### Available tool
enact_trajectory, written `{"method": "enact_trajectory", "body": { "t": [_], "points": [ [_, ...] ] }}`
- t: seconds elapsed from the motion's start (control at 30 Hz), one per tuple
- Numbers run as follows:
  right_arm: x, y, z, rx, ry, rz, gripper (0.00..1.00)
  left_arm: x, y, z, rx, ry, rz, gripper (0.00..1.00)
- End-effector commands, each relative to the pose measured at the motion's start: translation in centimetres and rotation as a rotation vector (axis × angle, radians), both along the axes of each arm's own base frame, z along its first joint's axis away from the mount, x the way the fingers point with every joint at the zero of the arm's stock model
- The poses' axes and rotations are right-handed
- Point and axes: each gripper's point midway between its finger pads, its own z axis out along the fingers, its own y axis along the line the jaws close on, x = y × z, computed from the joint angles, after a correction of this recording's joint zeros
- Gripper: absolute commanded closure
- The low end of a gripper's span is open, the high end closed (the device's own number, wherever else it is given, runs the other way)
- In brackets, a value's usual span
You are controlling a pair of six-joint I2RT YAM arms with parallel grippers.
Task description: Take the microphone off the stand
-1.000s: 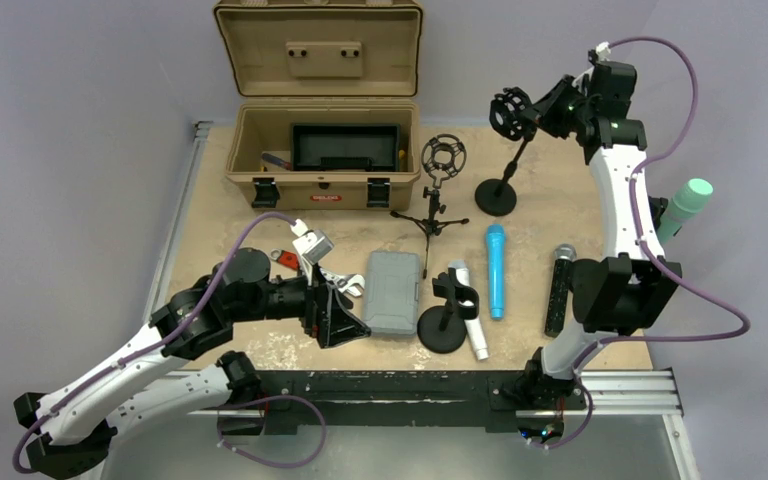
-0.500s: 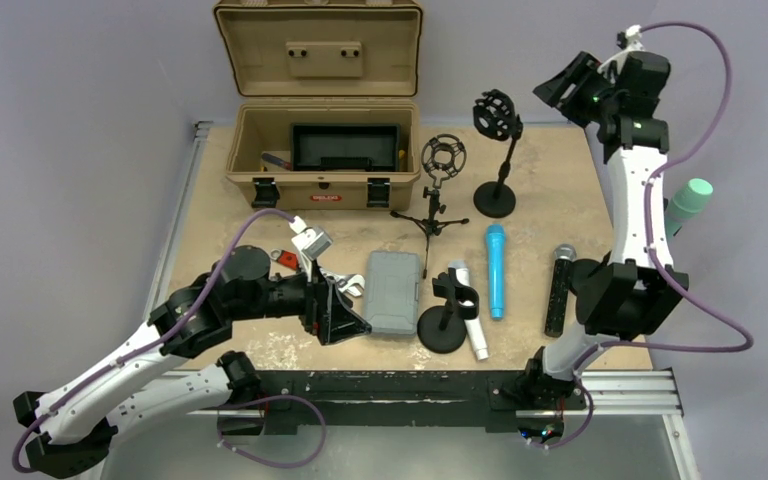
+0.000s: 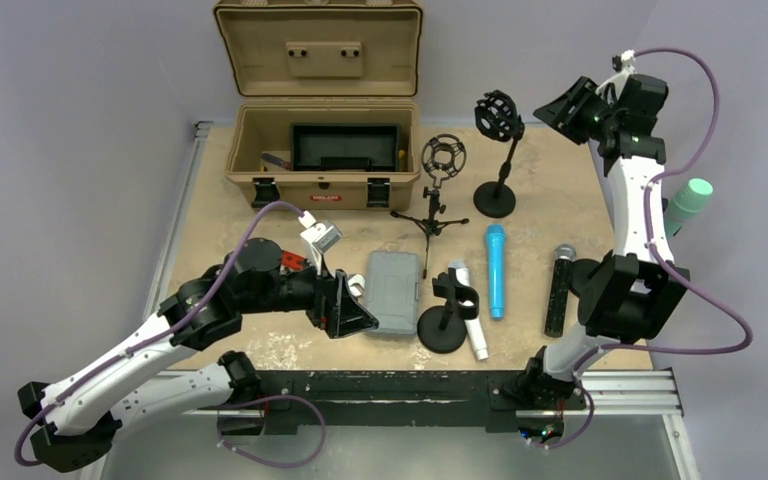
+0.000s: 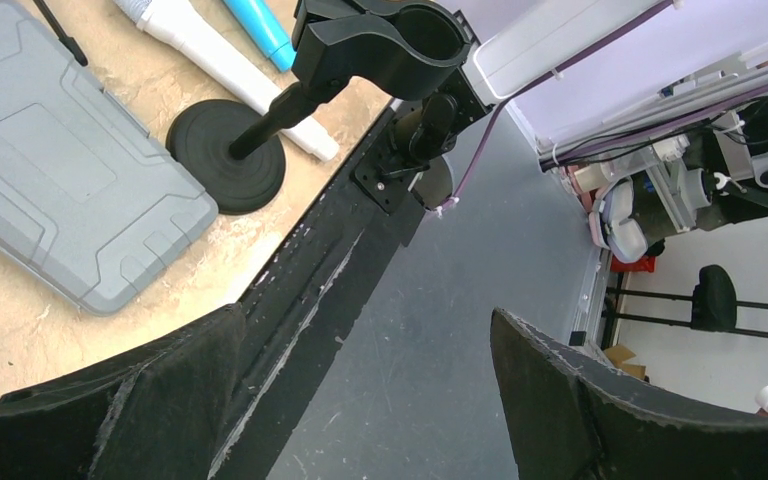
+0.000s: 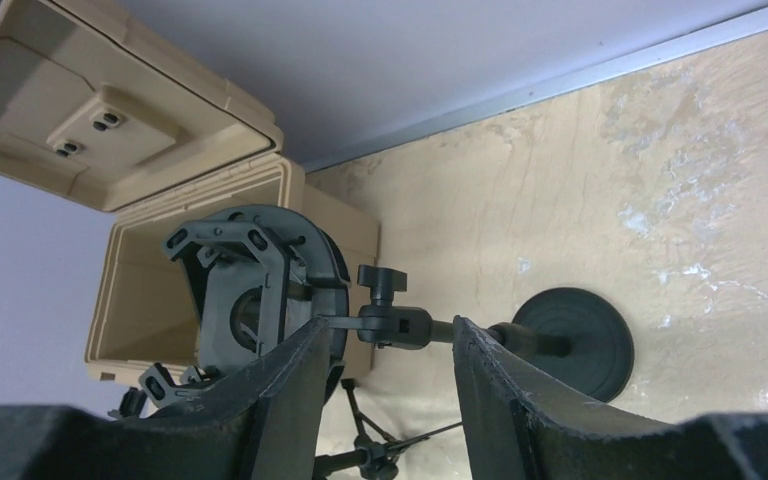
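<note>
Top, L tool (image 3: 352, 312): released, high over counter (image 3: 220, 220), just beside grey case (image 3: 393, 291).
Top, R tool (image 3: 557, 103): released, held high, near shock-mount stand (image 3: 497, 150), apart from it.
Top, mics: white mic (image 3: 469, 310), blue mic (image 3: 496, 270), black mic (image 3: 560, 290) lie flat on counter; white one just beside clip stand (image 3: 445, 318).
L wrist, tool (image 4: 368, 315): fingers wide; clip stand (image 4: 360, 45) and white mic (image 4: 220, 60) ahead.
R wrist, tool (image 5: 390, 330): fingers apart; shock-mount stand (image 5: 250, 290) beyond gap.

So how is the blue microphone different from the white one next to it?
The blue microphone is bright blue; the white microphone is white. The blue one lies straight, clear of everything; the white one lies slanted, its middle hidden behind the short black stand. Both lie flat on the table.
</note>
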Motion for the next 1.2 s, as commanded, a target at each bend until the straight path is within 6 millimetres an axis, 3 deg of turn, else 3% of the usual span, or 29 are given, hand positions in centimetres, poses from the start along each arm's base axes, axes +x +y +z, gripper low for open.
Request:
{"method": "enact_trajectory", "body": {
  "t": [0.0,0.53,0.83,1.17],
  "points": [
    [0.3,0.7,0.5,-0.014,-0.064,0.059,0.53,0.2,-0.2,2.5,-0.062,-0.033,0.011,0.1],
    [1.1,3.0,-2.6,0.004,-0.021,0.128,0.53,0.1,-0.3,2.5,-0.064,-0.031,0.009,0.1],
    [1.9,1.9,-5.3,-0.029,0.03,0.069,0.54,0.1,0.0,2.6,-0.064,-0.033,0.015,0.1],
    [1.2,0.3,-9.3,-0.101,0.125,0.003,0.55,0.7,0.8,3.3,-0.068,-0.083,0.062,0.1]
  ]
}}
